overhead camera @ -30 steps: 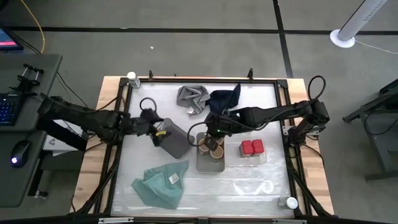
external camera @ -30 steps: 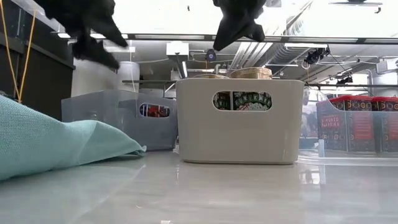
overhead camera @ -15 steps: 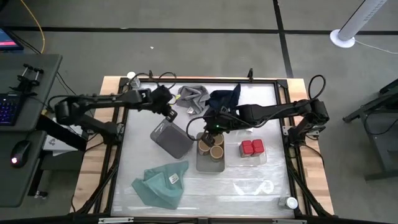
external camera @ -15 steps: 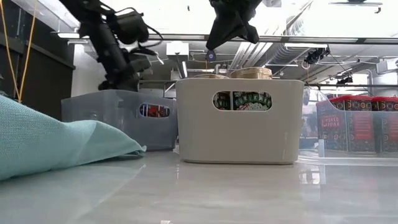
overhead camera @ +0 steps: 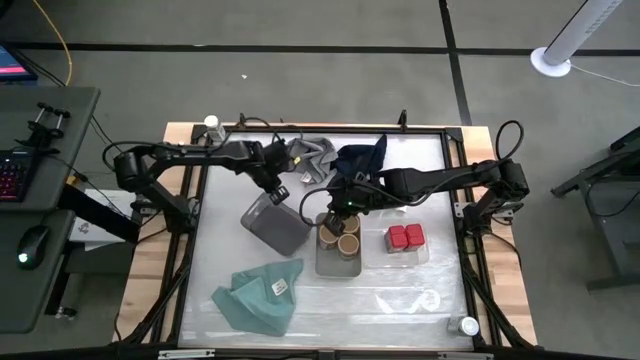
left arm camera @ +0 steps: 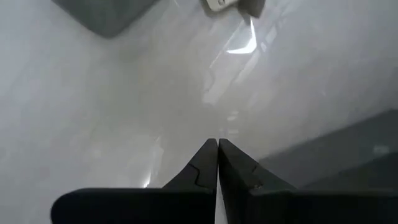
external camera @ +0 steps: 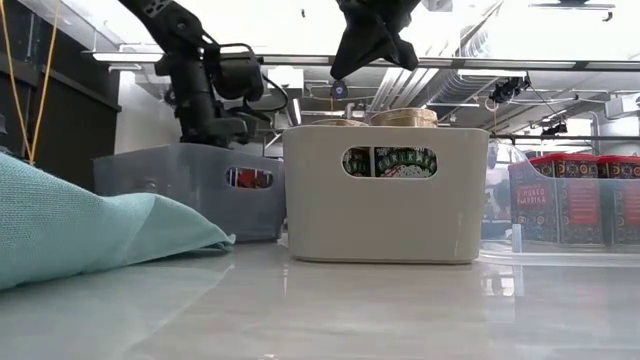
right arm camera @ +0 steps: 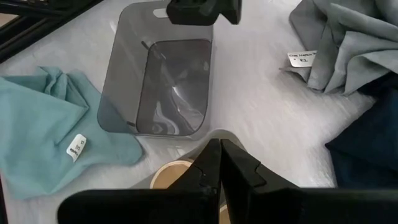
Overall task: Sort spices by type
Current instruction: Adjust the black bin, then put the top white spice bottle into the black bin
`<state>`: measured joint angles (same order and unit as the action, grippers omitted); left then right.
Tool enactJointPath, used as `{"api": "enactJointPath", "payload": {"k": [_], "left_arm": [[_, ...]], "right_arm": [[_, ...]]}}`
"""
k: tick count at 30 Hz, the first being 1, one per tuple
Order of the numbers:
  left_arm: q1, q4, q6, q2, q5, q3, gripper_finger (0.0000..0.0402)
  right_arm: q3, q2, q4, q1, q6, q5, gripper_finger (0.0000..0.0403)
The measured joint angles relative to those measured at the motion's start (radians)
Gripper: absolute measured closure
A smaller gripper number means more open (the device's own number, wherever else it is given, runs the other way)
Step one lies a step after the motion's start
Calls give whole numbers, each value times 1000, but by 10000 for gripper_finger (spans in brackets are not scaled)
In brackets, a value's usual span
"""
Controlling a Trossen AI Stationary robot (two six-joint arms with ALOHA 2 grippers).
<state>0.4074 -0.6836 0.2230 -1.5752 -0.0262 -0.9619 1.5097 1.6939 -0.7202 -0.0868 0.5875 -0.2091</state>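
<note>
high view, 3 tan-topped jars (overhead camera: 341,236), 2 red jars (overhead camera: 406,237), left gripper (overhead camera: 279,187) and right gripper (overhead camera: 335,208) both shut

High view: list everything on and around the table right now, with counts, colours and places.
Tan-topped jars: three, in the light grey tray, table centre.
Red jars: two, in the clear tray, right of centre.
White-capped jars: two, one at the far left corner, one at the near right corner.
Dark grey tray: one, empty, left of centre.
Cloths: teal near left; grey and navy far centre.
Left gripper: fingers shut, above the dark tray's far edge.
Right gripper: fingers shut, over the tan-topped jars.
</note>
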Motion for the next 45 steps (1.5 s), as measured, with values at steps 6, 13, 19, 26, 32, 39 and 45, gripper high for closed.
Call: {"api": "enactJointPath", "payload": {"k": [6,13,19,26,32,39,45], "left_arm": [[-31,-113,0,36,-4,0,401],[-93,-242,13,86,-18,0,401],[-160,-247,78,98,-71,0,401],[-246,-248,143,98,-102,0,401],[-301,-248,188,98,-122,0,401],[-259,-392,92,155,4,-124,401],[-83,-364,-25,245,378,-261,401]], "right_arm": [[0,0,0,0,7,0,403],[0,0,0,0,-15,0,403],[0,0,0,8,-30,-1,403],[0,0,-1,10,-46,-5,403],[0,0,-1,17,-50,-5,403],[0,0,-1,33,-55,-7,403],[0,0,0,52,-54,-7,403]]}}
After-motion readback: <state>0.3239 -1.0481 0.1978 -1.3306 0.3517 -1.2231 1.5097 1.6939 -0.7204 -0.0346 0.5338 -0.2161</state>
